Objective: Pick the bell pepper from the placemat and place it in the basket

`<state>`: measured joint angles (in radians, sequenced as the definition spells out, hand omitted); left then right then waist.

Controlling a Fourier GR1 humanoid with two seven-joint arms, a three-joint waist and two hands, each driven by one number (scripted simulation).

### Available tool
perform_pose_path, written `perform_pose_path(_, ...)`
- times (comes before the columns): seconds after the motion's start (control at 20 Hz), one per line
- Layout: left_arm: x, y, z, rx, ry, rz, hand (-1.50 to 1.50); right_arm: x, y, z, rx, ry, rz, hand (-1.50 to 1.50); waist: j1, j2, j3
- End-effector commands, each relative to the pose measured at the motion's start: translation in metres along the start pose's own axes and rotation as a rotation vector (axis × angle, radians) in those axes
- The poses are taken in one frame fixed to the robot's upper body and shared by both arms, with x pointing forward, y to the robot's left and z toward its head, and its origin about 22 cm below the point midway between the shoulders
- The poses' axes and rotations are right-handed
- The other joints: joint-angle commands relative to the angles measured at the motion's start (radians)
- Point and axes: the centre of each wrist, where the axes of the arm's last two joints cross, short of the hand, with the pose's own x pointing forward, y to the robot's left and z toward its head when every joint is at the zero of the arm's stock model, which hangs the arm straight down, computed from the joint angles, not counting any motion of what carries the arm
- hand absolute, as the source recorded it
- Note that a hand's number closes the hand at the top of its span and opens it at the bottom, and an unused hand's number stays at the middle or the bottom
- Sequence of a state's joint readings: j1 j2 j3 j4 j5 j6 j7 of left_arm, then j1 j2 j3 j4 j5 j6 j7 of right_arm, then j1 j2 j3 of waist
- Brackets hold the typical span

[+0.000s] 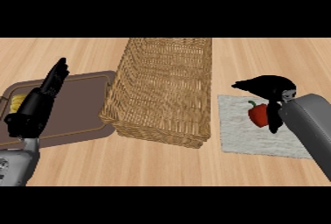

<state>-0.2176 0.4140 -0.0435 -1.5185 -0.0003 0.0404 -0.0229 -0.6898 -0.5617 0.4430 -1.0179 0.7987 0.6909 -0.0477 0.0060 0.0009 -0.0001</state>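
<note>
Head view: the red bell pepper (257, 114) lies on the pale fabric placemat (242, 135) at right beneath the right hand (270, 87), fingers unclosed, with the woven wicker basket (161, 87) just left and the left hand (39, 105) resting open over a brown tray (81, 105).

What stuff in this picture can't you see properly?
Bell pepper: in the head view, its right side is hidden behind the right robot hand; I cannot tell if they touch.
Yellow thing on the brown tray: mostly covered by the left robot hand, so I cannot name it.
Placemat: its right part lies under the grey forearm.
Basket: its far end is cut off at the view's top edge.
</note>
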Motion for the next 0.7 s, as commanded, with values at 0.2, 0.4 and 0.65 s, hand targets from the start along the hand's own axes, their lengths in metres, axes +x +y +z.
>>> perform_pose_path(0.2,-0.001,-0.003,0.001,0.002,0.014,0.007,0.00,-0.029,0.010,0.006,0.008,-0.004,-0.037,-1.50,-0.002,0.000,0.000)
perform_pose_path(0.4,0.004,-0.013,-0.006,-0.002,0.006,0.003,0.00,-0.012,0.018,0.001,0.005,0.007,-0.036,-1.50,-0.006,-0.001,0.000)
perform_pose_path(0.65,-0.006,-0.009,0.001,-0.016,0.005,-0.015,0.00,-0.013,0.028,-0.005,0.030,0.018,-0.028,-1.50,-0.005,-0.001,0.000)
